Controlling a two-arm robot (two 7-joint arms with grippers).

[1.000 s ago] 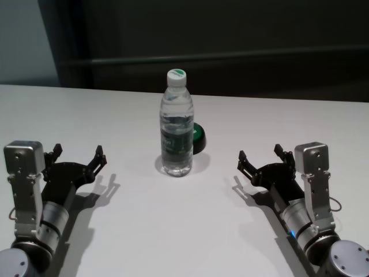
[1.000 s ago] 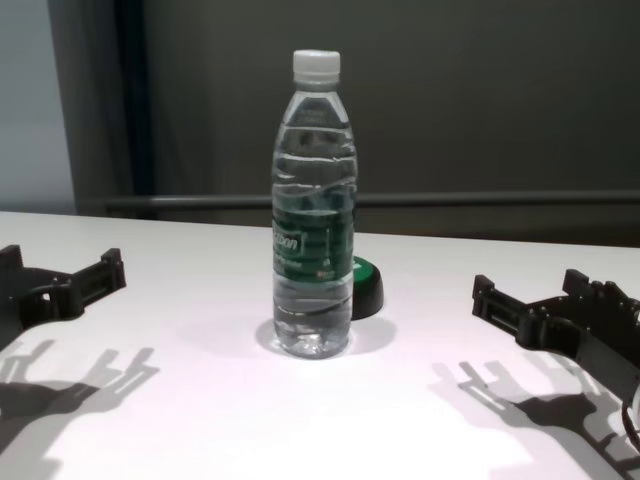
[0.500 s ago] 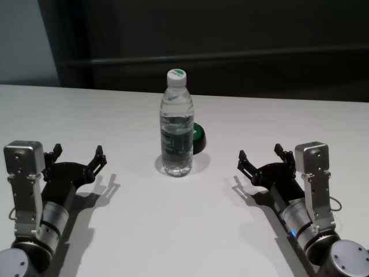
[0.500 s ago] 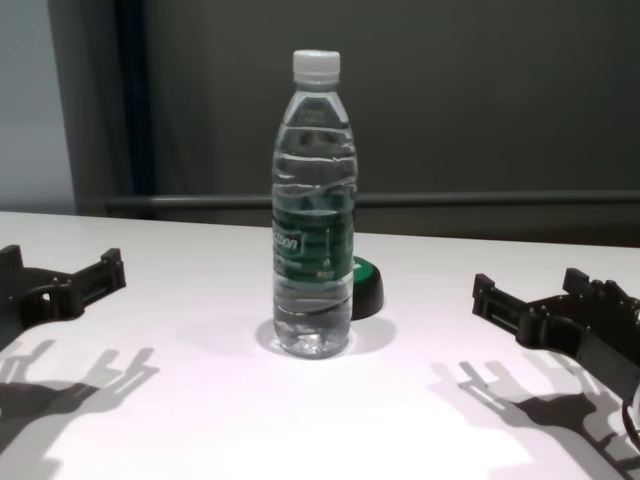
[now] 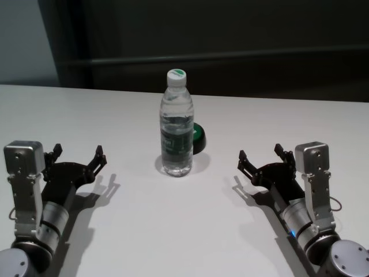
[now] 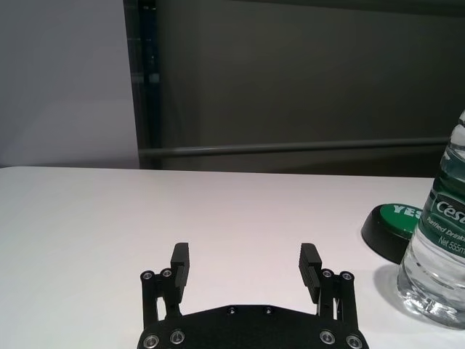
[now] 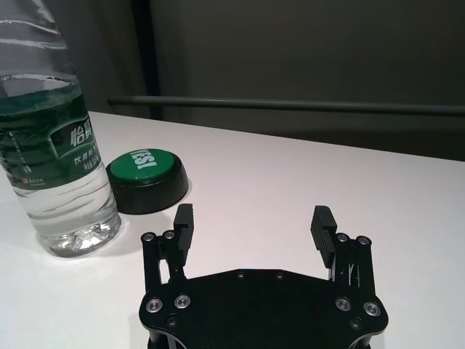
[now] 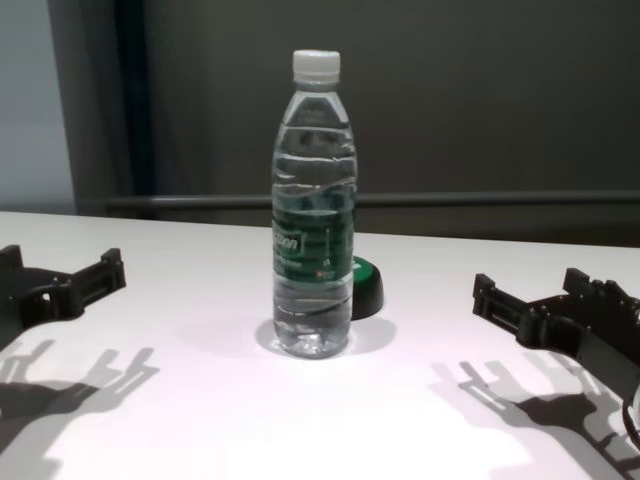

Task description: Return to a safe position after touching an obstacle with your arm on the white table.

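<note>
The obstacle, a clear water bottle (image 5: 176, 127) (image 8: 314, 210) with a white cap and dark green label, stands upright at the middle of the white table (image 5: 184, 231). My left gripper (image 5: 78, 157) (image 6: 247, 263) rests low at the near left, open and empty, well apart from the bottle (image 6: 439, 240). On the near right, my right gripper (image 5: 260, 154) (image 7: 251, 222) is likewise open and empty, a hand's width from the bottle (image 7: 54, 145). Neither arm touches it.
A low black puck with a green top (image 5: 197, 137) (image 7: 147, 177) (image 6: 394, 228) sits just behind and to the right of the bottle. A dark wall with a horizontal rail (image 8: 480, 198) runs beyond the table's far edge.
</note>
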